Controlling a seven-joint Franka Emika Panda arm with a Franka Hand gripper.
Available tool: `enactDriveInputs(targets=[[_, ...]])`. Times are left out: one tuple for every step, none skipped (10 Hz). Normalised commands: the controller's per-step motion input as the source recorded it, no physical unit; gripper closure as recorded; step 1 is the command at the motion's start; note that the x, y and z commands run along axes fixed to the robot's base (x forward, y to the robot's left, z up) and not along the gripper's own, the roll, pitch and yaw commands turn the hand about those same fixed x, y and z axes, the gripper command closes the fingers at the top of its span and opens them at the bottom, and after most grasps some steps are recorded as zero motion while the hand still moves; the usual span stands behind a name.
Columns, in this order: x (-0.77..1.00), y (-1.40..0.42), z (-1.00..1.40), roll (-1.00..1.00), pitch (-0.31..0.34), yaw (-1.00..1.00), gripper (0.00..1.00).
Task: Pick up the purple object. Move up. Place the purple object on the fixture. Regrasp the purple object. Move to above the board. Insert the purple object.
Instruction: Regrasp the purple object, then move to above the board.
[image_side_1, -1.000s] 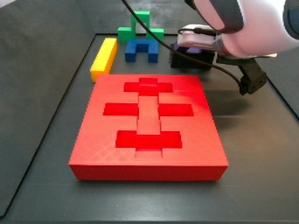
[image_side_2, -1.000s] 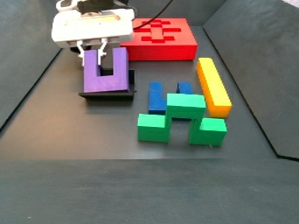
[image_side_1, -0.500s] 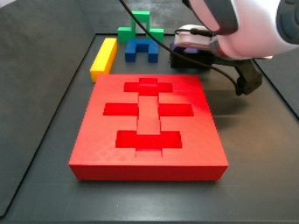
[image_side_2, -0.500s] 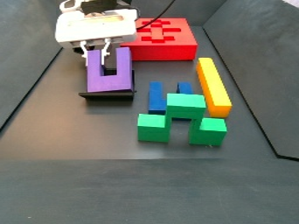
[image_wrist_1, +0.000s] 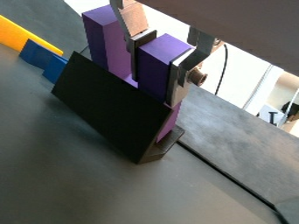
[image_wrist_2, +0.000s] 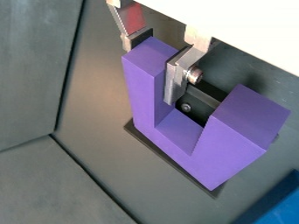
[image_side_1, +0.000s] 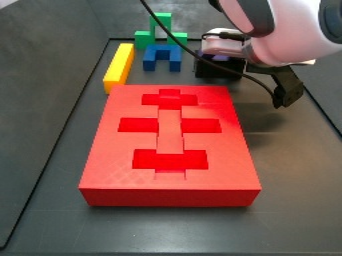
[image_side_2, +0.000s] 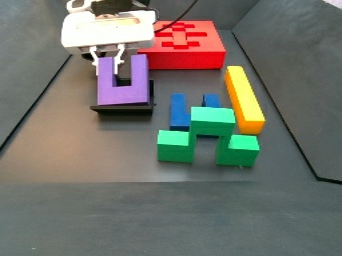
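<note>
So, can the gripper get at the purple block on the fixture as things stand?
Probably yes. The gripper is already right over the purple block on the fixture, its fingers astride one prong, and nothing lies in the way.

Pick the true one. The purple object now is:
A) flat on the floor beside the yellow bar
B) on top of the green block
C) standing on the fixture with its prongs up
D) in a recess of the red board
C: the purple object stands prongs-up on the fixture, with the pincer straddling one prong, well apart from the board.
</note>
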Motion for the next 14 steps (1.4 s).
enactDriveInputs(targets=[[0.0,0.0,0.0,0.0,0.0,0.0,1.0],[0.0,0.0,0.0,0.0,0.0,0.0,1.0],[0.0,0.0,0.0,0.0,0.0,0.0,1.0],[0.0,0.0,1.4,0.0,0.0,0.0,1.0],[-0.01,-0.03,1.4,-0.06,0.043,0.06,1.0],[-0.04,-0.03,1.4,-0.12,0.019,0.05,1.0],[-0.05,-0.02,1.4,-0.07,-0.002,0.05,1.0],[-0.04,-0.04,1.4,-0.04,-0.001,0.04,1.0],[-0.04,-0.04,1.4,-0.01,-0.008,0.03,1.0],[-0.04,-0.03,1.4,-0.01,-0.012,0.02,1.0],[-0.03,-0.03,0.91,-0.02,-0.004,0.01,1.0],[-0.01,-0.01,0.54,-0.01,0.007,0.0,1.0],[0.01,-0.02,0.29,0.01,0.018,0.0,1.0],[0.02,-0.02,0.19,0.0,0.025,0.0,1.0]])
